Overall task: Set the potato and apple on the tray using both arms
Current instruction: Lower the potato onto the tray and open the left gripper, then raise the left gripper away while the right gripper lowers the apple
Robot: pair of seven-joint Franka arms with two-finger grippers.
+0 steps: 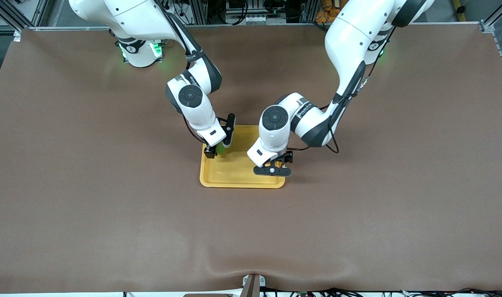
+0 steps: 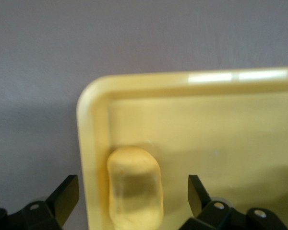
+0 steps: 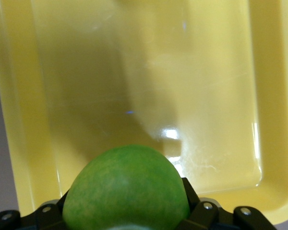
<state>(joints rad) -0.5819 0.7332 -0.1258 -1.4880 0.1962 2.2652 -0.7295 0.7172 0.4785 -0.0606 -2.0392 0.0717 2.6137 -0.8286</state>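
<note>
The yellow-orange tray (image 1: 234, 171) lies mid-table. My right gripper (image 1: 219, 142) is shut on the green apple (image 1: 220, 148) and holds it just over the tray's edge toward the right arm's end. In the right wrist view the apple (image 3: 127, 189) fills the gap between the fingers, with the tray (image 3: 149, 72) below. My left gripper (image 1: 272, 169) is open over the tray's corner toward the left arm's end. In the left wrist view the potato (image 2: 134, 187) lies on the tray (image 2: 221, 124) near its rim, between the spread fingers (image 2: 65, 196) and clear of both. In the front view the gripper hides the potato.
The brown table mat (image 1: 110, 206) spreads wide around the tray. The two arms' wrists hang close together above the tray. The arm bases stand at the table's edge farthest from the front camera.
</note>
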